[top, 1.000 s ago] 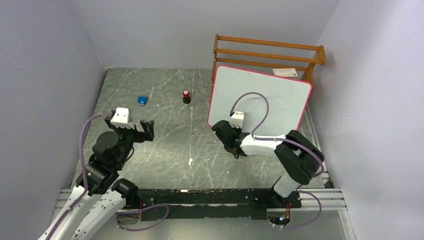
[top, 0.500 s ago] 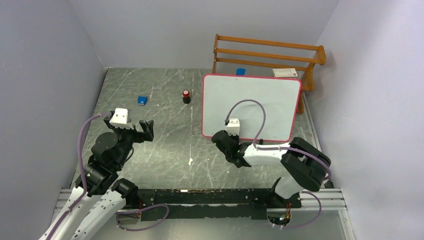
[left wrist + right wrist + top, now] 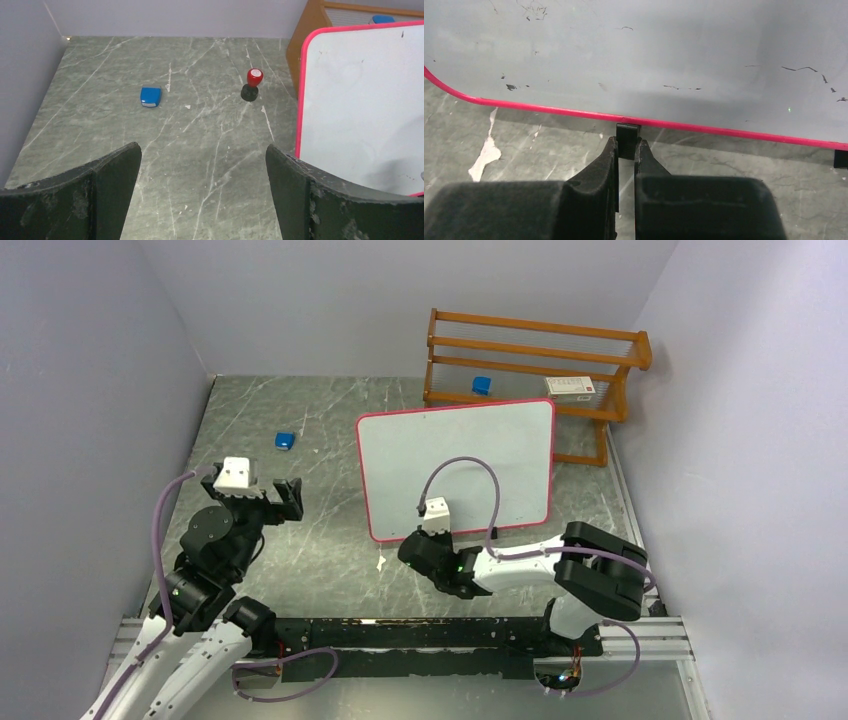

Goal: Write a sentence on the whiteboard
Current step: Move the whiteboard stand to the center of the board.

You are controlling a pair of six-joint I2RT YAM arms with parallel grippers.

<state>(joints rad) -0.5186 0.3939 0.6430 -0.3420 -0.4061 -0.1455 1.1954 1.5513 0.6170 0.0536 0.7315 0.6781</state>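
my right gripper (image 3: pixel 626 148) is clenched on the small black foot (image 3: pixel 628 131) at the near rim of the whiteboard (image 3: pixel 460 455). the board stands on the table (image 3: pixel 330 540), just before the wooden rack (image 3: pixel 530 345). my left gripper (image 3: pixel 202 165) hangs released, far to the left, near a blue block (image 3: pixel 150 96) and a red-topped stamp (image 3: pixel 251 84).

This looks like a robotics lab test cell. Plain pale walls (image 3: pixel 90 370) box in a grey marbled tabletop (image 3: pixel 330 490) on three sides. A cabled left arm (image 3: pixel 205 560) and right arm (image 3: pixel 540 565) are bolted to a rail (image 3: pixel 420 632) along its near edge. On it are props: a whiteboard (image 3: pixel 450 460), a wooden rack (image 3: pixel 540 345) at the far right corner, a small blue block (image 3: pixel 285 441) and a red-topped stamp.
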